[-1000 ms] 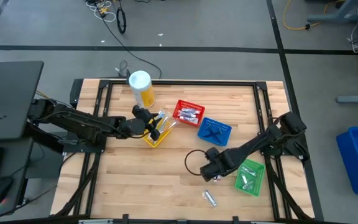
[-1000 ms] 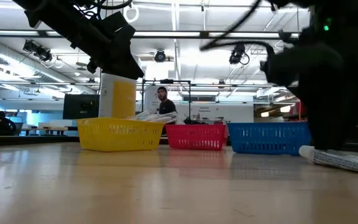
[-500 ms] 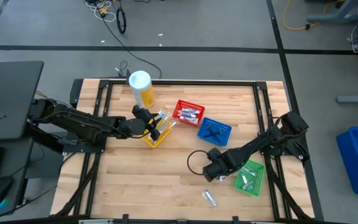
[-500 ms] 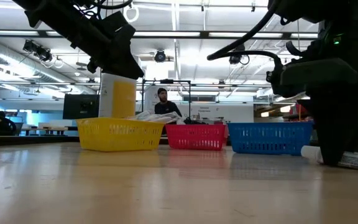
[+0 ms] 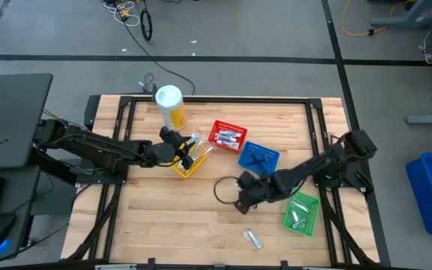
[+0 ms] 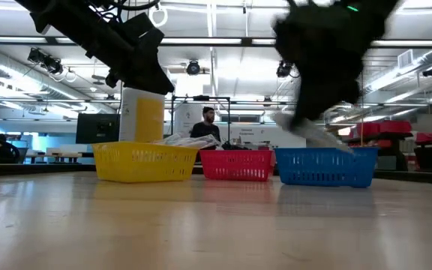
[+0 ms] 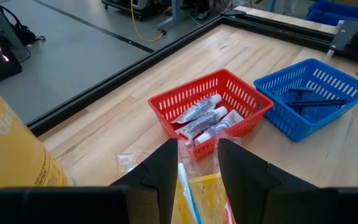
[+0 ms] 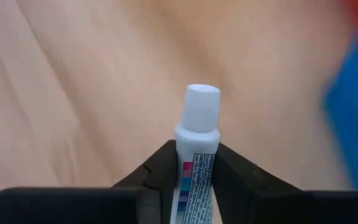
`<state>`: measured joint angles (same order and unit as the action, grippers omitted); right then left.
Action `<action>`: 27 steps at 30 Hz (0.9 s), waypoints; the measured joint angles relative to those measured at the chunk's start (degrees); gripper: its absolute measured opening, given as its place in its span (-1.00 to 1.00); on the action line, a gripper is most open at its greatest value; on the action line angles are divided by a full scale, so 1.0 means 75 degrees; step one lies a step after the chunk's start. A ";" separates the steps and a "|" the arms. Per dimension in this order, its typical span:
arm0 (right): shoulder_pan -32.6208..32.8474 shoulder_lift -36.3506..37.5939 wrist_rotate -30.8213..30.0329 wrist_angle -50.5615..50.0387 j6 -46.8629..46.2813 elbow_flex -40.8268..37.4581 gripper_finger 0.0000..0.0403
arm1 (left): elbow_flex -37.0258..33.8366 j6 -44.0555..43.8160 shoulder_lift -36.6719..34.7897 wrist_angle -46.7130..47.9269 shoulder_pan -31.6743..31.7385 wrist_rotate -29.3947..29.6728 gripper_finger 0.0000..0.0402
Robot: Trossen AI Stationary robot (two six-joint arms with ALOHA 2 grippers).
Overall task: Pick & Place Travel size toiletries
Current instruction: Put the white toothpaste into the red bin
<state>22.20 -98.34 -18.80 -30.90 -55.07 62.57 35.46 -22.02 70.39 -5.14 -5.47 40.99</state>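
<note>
My right gripper (image 5: 240, 201) is over the wood in front of the blue basket (image 5: 259, 157) and is shut on a small white toothpaste tube (image 8: 195, 163). In the low view the gripper (image 6: 306, 126) hangs well above the tabletop. Another small tube (image 5: 253, 238) lies flat on the table near the near edge. My left gripper (image 7: 197, 163) is open over the yellow basket (image 5: 188, 160), with a pale-blue toothbrush (image 7: 184, 185) lying in the basket below its fingers. White tubes (image 7: 205, 118) lie in the red basket (image 5: 227, 135), and dark razor-like pieces (image 7: 309, 99) in the blue one. My right gripper pinches the tube's body just behind its shoulder (image 8: 196, 144) between the two fingers. The tube lies along the fingers, with its white cap (image 8: 202, 107) sticking out past the fingertips. In the low view the tube is lifted clear of the table.
A tall white-and-yellow canister (image 5: 170, 106) stands at the far left, behind the yellow basket. A green basket (image 5: 301, 212) holding small items sits at the right, near my right arm. Bare wood lies between the baskets and the near edge. People show in the room behind the table.
My right gripper has risen from the tabletop with the tube, which now hangs clear of the wood, and has shifted toward the table's left. My left arm has kept still.
</note>
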 joint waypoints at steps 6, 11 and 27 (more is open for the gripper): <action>-0.0959 0.0588 -0.1711 0.1960 0.2959 0.0127 -0.52 | 0.0000 0.0012 0.0000 -0.0093 -0.0001 -0.0003 -0.39; -0.1991 0.0676 -0.1869 0.3234 0.5272 0.0125 -0.52 | 0.0000 0.0025 0.0001 -0.0186 0.0002 -0.0012 -0.39; -0.4445 0.0324 -0.0513 0.3607 0.5391 -0.0186 -0.53 | 0.0000 0.0370 0.0000 -0.0280 0.0002 -0.0009 -0.39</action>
<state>-11.14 -95.91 -22.65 -3.84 -14.64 61.18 35.46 -19.25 70.39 -7.24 -5.45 40.93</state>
